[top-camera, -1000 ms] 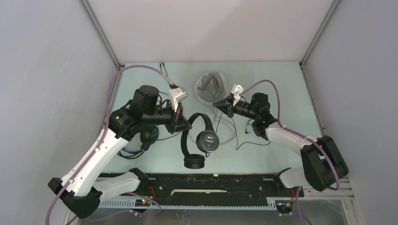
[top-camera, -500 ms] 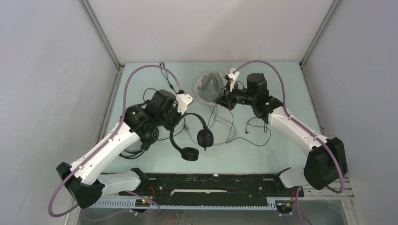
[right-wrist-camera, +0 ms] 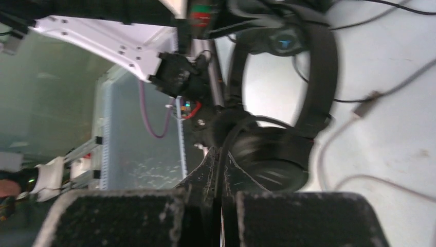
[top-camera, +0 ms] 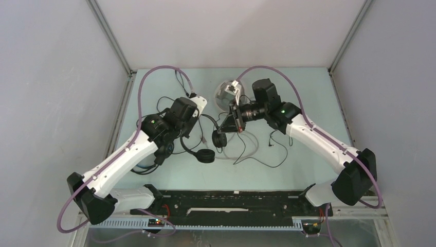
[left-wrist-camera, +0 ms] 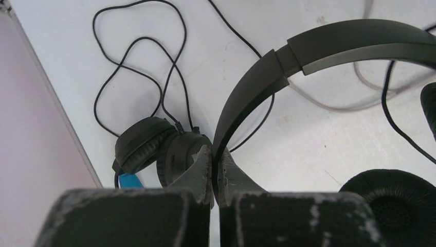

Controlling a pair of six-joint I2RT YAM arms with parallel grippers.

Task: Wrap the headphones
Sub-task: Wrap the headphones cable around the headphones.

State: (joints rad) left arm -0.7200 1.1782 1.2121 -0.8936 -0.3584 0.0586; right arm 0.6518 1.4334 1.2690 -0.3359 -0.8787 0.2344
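1. The left gripper is pressed together on the headband of the all-black headphones, which are mid-table between the arms.
2. The right gripper pinches a thin black cable just beside one earcup.
3. The white-grey headphones lie farther back.
4. The blue-banded headphones lie to the left, near the table's left edge.

Plain black headphones, white-grey headphones, pale mint table.

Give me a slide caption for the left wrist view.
Left fingers clamp the all-black headphones; blue-banded headphones lie behind them.
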